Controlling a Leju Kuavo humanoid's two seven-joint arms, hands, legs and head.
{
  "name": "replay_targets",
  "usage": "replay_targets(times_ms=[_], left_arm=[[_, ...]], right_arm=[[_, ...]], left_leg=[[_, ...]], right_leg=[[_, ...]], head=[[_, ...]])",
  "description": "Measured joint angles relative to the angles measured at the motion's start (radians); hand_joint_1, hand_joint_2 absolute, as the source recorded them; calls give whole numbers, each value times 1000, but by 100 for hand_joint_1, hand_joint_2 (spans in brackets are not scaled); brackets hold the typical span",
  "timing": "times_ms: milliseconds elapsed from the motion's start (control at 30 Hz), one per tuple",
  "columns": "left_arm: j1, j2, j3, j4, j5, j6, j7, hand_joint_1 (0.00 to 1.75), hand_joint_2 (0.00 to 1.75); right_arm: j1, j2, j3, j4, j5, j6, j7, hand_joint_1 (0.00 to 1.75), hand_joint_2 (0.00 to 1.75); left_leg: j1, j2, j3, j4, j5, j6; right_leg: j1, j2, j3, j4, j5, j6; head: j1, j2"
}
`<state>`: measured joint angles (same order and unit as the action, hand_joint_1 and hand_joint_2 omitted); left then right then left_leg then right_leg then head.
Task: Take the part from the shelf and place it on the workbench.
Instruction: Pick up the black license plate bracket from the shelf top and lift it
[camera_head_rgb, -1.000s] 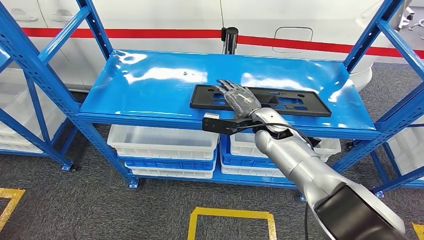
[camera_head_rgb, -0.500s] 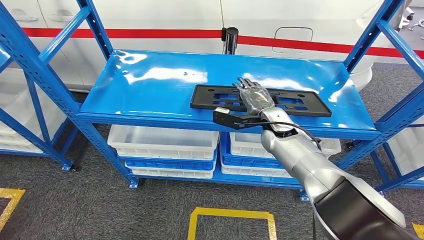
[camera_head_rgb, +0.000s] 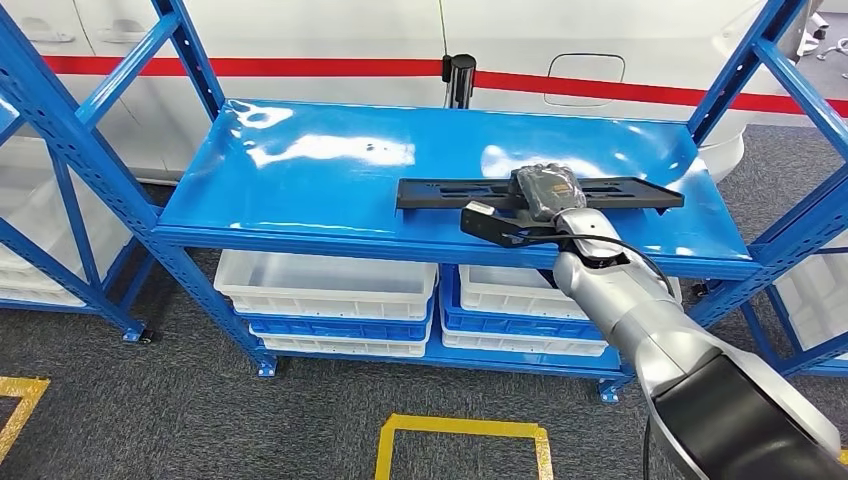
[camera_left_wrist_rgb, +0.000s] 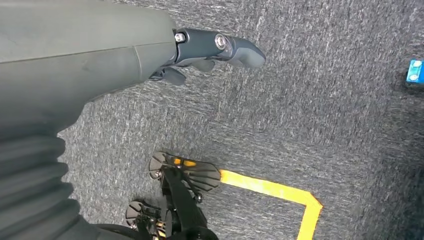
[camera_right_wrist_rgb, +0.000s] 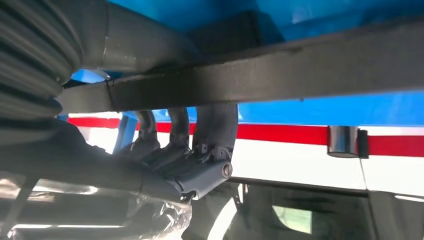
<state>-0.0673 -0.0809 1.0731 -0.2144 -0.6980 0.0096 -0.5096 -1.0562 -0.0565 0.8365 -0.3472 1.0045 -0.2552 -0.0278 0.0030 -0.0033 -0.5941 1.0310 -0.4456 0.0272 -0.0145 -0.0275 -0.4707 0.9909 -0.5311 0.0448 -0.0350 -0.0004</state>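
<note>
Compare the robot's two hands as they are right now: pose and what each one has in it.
The right hand is raised at the blue shelf with its fingers wrapped around the black part; the left hand hangs low over grey carpet and holds nothing. The right hand's fingers are curled tight, whereas the left hand's fingers look loose. Both have dark grey fingers.

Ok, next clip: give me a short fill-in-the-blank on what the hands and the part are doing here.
1. The right hand grips the long ____ part.
2. The part is over the ____ shelf.
3. Stacked white and blue bins sit ____ that shelf.
4. The left hand hangs above grey ____.

Missing words: black; blue; under; carpet
</note>
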Motion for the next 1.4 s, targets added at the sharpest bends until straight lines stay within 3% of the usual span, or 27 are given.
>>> replay_targets(times_ms=[100,200,333,433,533,633,733,1033,1133,1200,1267,1333,1400], left_arm=[[-1,0,13,0,10,-2,-16,0,0],[-2,-1,31,0,37,-8,-90,0,0],[6,-28,10,-78,167,83,-153,0,175],[16,-39,-53,-110,282,98,-155,0,175],[18,-33,-103,-94,330,92,-130,0,175],[16,-24,-145,-62,312,87,-59,0,175],[16,-20,-187,-43,265,77,-10,0,175],[17,-11,-267,-16,200,72,63,0,175],[17,-8,-274,-14,191,72,74,0,175],[17,-6,-277,-13,185,73,80,0,175],[15,-6,-282,-12,178,74,87,0,175],[14,-5,-287,-11,171,75,96,0,175],[15,-5,-289,-9,165,75,104,0,175]], right_arm=[[-1,-3,-2,0,0,0,-7,170,175],[-1,-8,-11,0,-4,-2,-41,172,175],[-1,-21,-31,-6,-38,-42,-132,175,175],[-3,-42,-69,-47,-132,-79,-258,175,175],[-7,-80,-123,-176,-247,-24,-317,175,175],[-8,-117,-165,-347,-305,54,-284,175,175],[-4,-147,-179,-455,-291,70,-260,175,175],[52,-189,-199,-521,-262,45,-262,175,175],[60,-195,-209,-527,-262,44,-262,175,175],[63,-199,-218,-529,-259,44,-262,175,175],[66,-205,-228,-530,-251,44,-261,175,175],[72,-210,-236,-528,-241,44,-261,175,175],[83,-213,-241,-524,-231,43,-260,175,175]], left_leg=[[0,0,0,0,0,0],[0,0,0,0,0,0],[0,0,0,0,0,0],[-2,-1,0,0,1,1],[-2,0,-1,0,1,1],[-2,0,-1,0,1,1],[-2,-2,-1,1,0,1],[-11,-2,-5,2,0,4],[-17,-2,-9,2,0,12],[-14,-1,-7,-8,9,27],[-8,0,-7,-19,20,41],[-6,-1,-12,-20,25,46],[-7,-5,-15,-20,28,45]], right_leg=[[0,0,0,0,0,0],[0,0,-1,0,0,0],[0,0,1,0,0,0],[-1,0,2,0,1,1],[-1,0,1,0,1,2],[-2,0,-1,0,1,2],[-3,-1,-8,-1,1,1],[-14,-1,-4,-2,4,7],[-18,-1,-7,-5,8,13],[-17,1,-11,-1,4,18],[-17,9,-41,59,-30,12],[-17,17,-110,196,-85,4],[-15,22,-166,299,-106,10]], head=[[0,0],[0,0],[0,0],[0,0],[0,0],[0,0],[0,0],[0,0],[-1,0],[0,0],[1,0],[3,0],[3,0]])
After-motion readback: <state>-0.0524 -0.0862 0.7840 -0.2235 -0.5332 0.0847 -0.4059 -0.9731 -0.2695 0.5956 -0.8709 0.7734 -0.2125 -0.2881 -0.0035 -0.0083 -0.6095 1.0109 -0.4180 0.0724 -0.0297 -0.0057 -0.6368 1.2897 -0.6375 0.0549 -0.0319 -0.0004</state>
